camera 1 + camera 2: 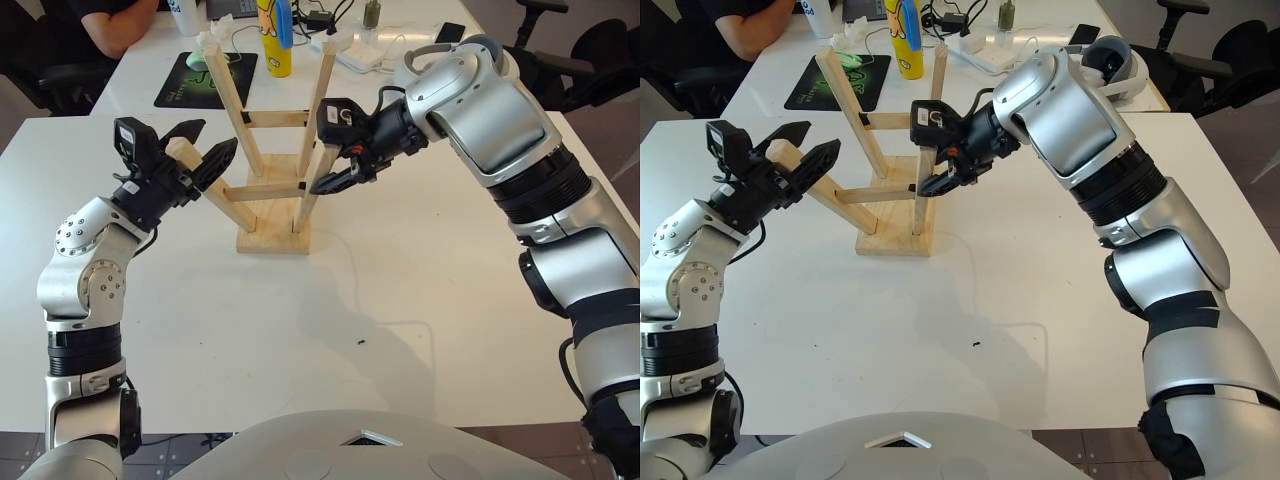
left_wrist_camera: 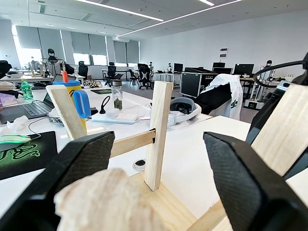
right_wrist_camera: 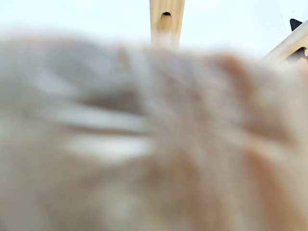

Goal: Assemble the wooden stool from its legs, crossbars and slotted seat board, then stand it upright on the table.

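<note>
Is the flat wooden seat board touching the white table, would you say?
Touching. The left eye view shows the seat board lying flat on the table.

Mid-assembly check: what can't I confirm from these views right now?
1. Hold of the right gripper on the right leg: in the head views, the gripper's own body covers the contact; in the right wrist view, blurred wood sits against the lens.
2. Joint of the tilted leg in the seat board: in the head views, too small; in the left wrist view, cut off by the edge, past the open left gripper.
</note>
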Robot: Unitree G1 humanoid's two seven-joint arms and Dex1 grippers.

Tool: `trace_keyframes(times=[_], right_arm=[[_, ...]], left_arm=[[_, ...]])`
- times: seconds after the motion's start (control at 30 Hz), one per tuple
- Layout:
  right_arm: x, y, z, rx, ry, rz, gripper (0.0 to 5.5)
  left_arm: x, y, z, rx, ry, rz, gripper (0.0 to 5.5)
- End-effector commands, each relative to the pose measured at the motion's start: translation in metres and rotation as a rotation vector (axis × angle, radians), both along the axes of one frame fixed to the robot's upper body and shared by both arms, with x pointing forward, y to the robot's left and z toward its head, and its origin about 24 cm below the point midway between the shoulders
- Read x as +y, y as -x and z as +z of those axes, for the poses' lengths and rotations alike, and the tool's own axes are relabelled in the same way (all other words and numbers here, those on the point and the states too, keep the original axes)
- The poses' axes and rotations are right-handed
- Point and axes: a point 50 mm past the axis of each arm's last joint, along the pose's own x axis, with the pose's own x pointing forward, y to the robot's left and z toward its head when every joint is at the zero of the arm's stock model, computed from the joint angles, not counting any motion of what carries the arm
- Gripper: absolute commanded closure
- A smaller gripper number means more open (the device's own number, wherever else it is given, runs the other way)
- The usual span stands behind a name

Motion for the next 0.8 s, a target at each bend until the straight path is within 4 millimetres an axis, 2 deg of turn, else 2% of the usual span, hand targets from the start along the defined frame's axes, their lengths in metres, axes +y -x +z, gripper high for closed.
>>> trace_keyframes(times=[0.03, 0.17, 0.3, 0.4, 0.57, 0.73, 0.8], right_arm=[[0.000, 0.011, -0.089, 0.203, 0.261, -0.008, 3.44], [0.004, 0.010, -0.089, 0.207, 0.266, -0.001, 3.44], [0.013, 0.011, -0.090, 0.209, 0.268, 0.021, 3.44], [0.011, 0.013, -0.096, 0.215, 0.265, 0.020, 3.44], [-0.010, 0.018, -0.113, 0.293, 0.173, -0.082, 3.44], [-0.012, 0.023, -0.107, 0.312, 0.119, -0.107, 3.44], [-0.016, 0.033, -0.102, 0.333, 0.110, -0.082, 3.44]], left_arm=[[-0.037, -0.005, 0.009, -0.002, -0.029, -0.119, 2.08], [-0.061, -0.006, 0.020, -0.025, -0.027, -0.192, 2.08], [-0.081, 0.000, 0.018, -0.007, -0.018, -0.255, 2.08], [-0.083, 0.003, 0.014, 0.007, -0.025, -0.259, 2.08], [-0.077, 0.005, 0.010, 0.033, -0.034, -0.252, 2.08], [-0.089, 0.006, 0.009, 0.047, -0.005, -0.297, 2.08], [-0.096, 0.010, 0.009, 0.055, 0.011, -0.328, 2.08]])
